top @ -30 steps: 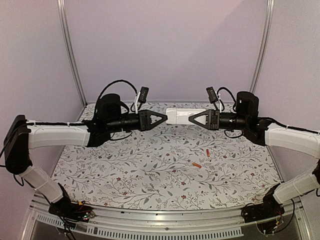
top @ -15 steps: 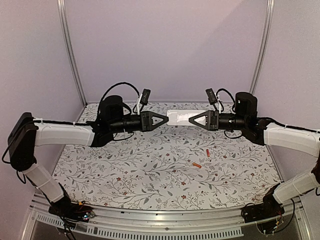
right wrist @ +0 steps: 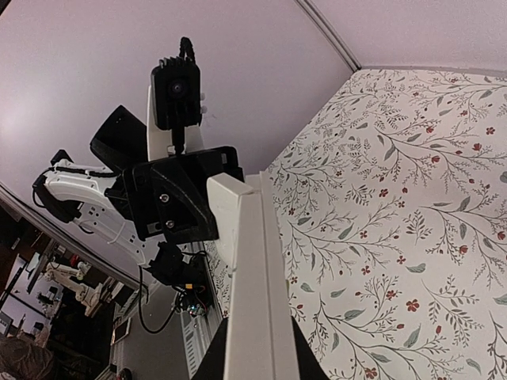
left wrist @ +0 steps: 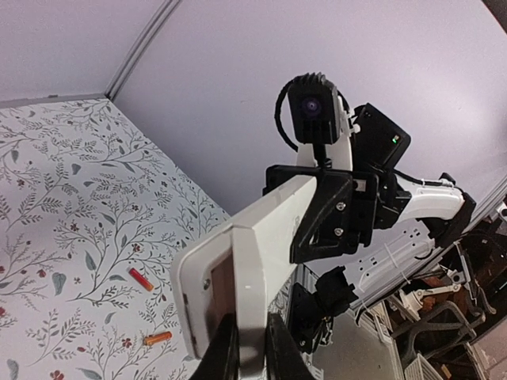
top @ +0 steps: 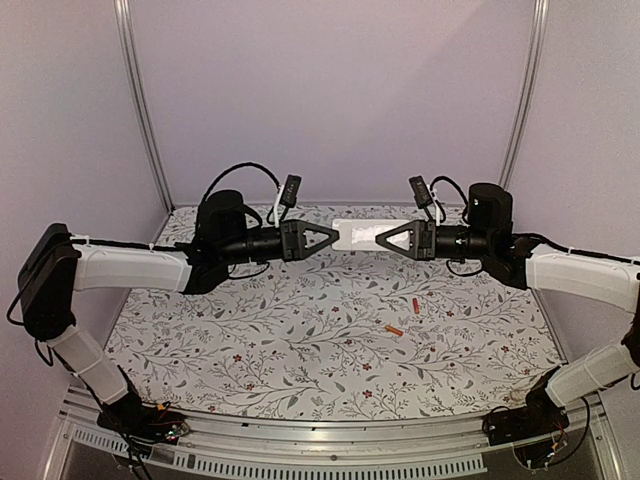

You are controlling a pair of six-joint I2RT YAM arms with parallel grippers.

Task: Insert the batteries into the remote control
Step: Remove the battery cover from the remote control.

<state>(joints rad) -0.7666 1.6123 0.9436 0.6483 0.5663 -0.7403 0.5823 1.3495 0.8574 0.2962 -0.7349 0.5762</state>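
The white remote control (top: 357, 234) hangs in the air above the back of the table, held at both ends. My left gripper (top: 332, 238) is shut on its left end and my right gripper (top: 380, 238) on its right end. In the left wrist view the remote (left wrist: 261, 229) runs away from my left gripper (left wrist: 252, 352), with a brownish recessed panel on its side. In the right wrist view it (right wrist: 253, 269) shows edge-on between my right gripper's (right wrist: 257, 352) jaws. Two orange-red batteries (top: 414, 304) (top: 394, 329) lie apart on the table right of centre, also visible in the left wrist view (left wrist: 141, 278) (left wrist: 157, 338).
The table has a floral cloth (top: 300, 330) and plain walls behind and at the sides. Metal posts (top: 140, 110) (top: 522, 100) stand at the back corners. A metal rail (top: 330, 430) runs along the near edge.
My left gripper has edged right onto the remote's left end and my right gripper slightly left. The remote now shows a little narrower. The batteries have not moved.
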